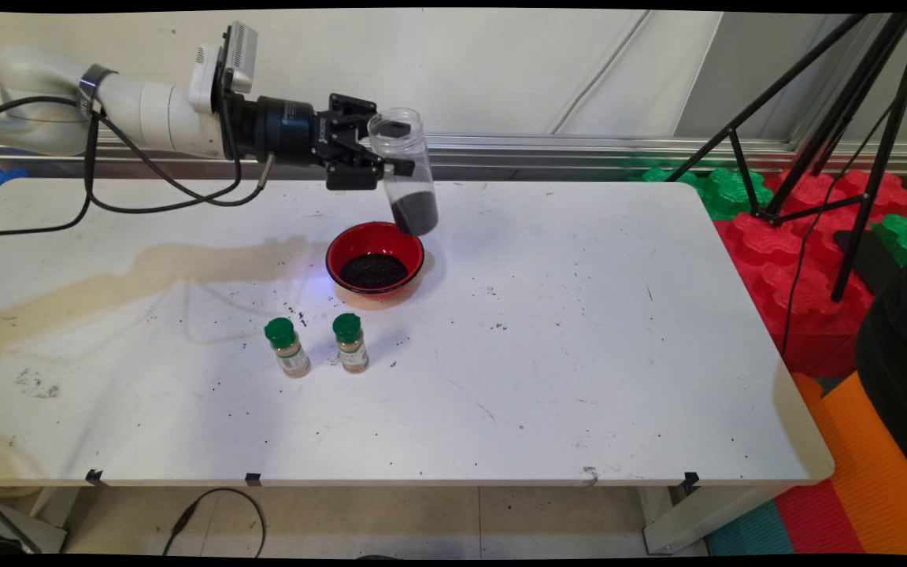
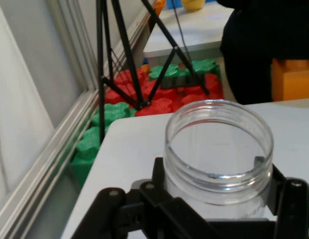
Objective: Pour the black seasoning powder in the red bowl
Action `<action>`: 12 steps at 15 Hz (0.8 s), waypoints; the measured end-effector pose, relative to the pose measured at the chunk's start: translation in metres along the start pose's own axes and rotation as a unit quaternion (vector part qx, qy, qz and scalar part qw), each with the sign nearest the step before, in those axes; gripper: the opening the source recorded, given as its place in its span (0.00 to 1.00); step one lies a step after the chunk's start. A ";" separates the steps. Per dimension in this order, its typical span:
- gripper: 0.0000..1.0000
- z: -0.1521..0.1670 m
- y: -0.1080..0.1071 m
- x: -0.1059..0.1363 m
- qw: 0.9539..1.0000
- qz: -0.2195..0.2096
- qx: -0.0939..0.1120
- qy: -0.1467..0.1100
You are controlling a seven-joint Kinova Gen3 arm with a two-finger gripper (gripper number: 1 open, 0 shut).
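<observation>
From the main view, the arm reaches in horizontally from the left above the far part of the white table (image 1: 579,354), and its gripper (image 1: 379,153) is clamped on a clear plastic jar (image 1: 405,169) near the jar's open neck. The jar is held off the table, roughly upright with a slight tilt, and a dark granular load sits in its bottom. That bottom hangs just above the far right rim of a red bowl (image 1: 375,258), which stands on the table and holds a layer of the same dark grains. Nearer the front edge, two small spice bottles with green caps (image 1: 287,347) (image 1: 351,342) stand upright side by side, apart from the bowl. Dark specks are scattered over the tabletop around them. From the hand view, the jar (image 2: 218,149) shows its open, lidless mouth, seated between the fingers (image 2: 289,199), with red and green foam blocks (image 2: 159,99) and a black tripod (image 2: 107,59) beyond the table edge.
</observation>
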 end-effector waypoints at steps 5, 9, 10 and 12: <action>0.00 -0.006 -0.016 -0.008 0.999 0.023 0.018 -0.017; 0.00 -0.009 -0.027 -0.018 0.998 0.050 0.031 -0.035; 0.00 -0.009 -0.029 -0.020 0.997 0.057 0.034 -0.040; 0.00 -0.010 -0.035 -0.026 0.995 0.078 0.040 -0.050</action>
